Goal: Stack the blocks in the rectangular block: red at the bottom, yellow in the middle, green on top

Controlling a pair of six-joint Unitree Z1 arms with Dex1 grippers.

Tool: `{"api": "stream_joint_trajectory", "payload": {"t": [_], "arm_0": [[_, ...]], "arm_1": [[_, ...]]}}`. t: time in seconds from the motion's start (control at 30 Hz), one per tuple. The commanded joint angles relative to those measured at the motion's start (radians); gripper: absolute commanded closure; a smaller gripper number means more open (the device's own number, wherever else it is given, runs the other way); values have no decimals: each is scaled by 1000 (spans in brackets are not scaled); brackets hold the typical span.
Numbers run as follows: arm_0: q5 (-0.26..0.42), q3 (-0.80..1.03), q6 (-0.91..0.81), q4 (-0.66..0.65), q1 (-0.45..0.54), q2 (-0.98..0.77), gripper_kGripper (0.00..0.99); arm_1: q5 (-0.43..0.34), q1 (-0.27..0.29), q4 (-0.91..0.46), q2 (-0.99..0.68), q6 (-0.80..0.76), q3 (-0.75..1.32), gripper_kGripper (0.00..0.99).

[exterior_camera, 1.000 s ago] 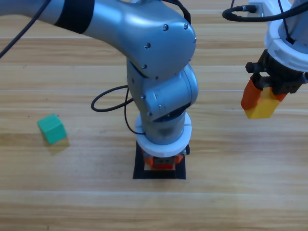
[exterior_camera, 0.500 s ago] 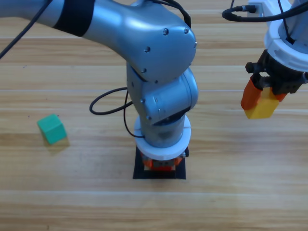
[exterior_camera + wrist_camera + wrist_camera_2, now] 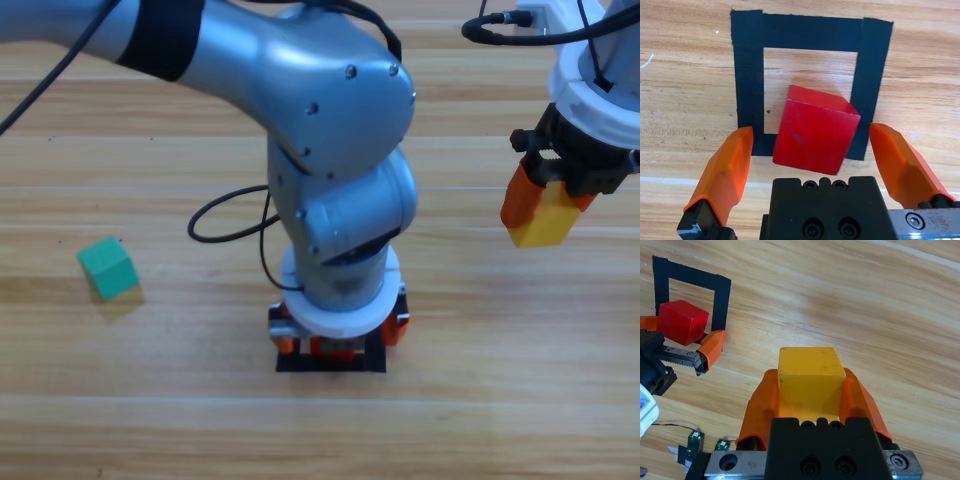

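Left gripper (image 3: pixel 809 150) newly spread (wooden table (image 3: pixel 480 400))

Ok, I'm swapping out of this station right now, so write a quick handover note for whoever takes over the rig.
Left gripper: open, down at the frame, its jaws apart on either side of the red cube and clear of it.
Right gripper: shut on the yellow cube, held off to the right above the table, away from the frame.
Red cube: sits skewed, mostly inside the frame, one corner over the tape.
Green cube: loose on the table at far left.
Done: red cube set down.
Left: yellow cube onto the red cube, then green cube on top.
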Motion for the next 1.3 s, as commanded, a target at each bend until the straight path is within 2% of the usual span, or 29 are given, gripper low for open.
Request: {"api": "stream_joint_trajectory", "payload": {"t": [0.03, 0.2, 0.37, 0.5, 0.63, 0.7, 0.8, 0.97, 1.07, 1.13, 1.23, 1.3], "arm_0": [[25, -97, -1, 86, -31, -30, 0], [70, -114, 28, 152, -25, -228, 0], [111, -107, 62, 284, 67, -428, 0], [119, -106, 240, 385, 213, -523, 0], [114, -78, 488, 431, 428, -566, 0], [93, -54, 584, 433, 527, -574, 0], [56, -35, 705, 431, 612, -564, 0], [-10, -20, 818, 419, 665, -555, 0], [-96, -3, 912, 415, 721, -554, 2], [-123, 14, 953, 390, 739, -567, 21], [-225, 49, 993, 369, 814, -572, 14], [-231, 63, 1005, 361, 823, -577, 13]], "arm_1": [[16, 3, -16, 14, 28, 19, 990], [1, 8, -14, 11, 66, 17, 990], [-31, 39, -8, -3, 152, 8, 990], [-38, 83, 23, 25, 240, -27, 990], [-59, 158, 92, 82, 330, -116, 990], [-65, 195, 129, 131, 365, -185, 990], [-76, 233, 205, 240, 405, -332, 990], [-88, 276, 345, 417, 447, -587, 990], [-96, 290, 371, 468, 491, -668, 990], [-102, 299, 383, 493, 510, -708, 990], [-105, 309, 431, 554, 523, -809, 990], [-105, 315, 448, 589, 534, -852, 990]]}}
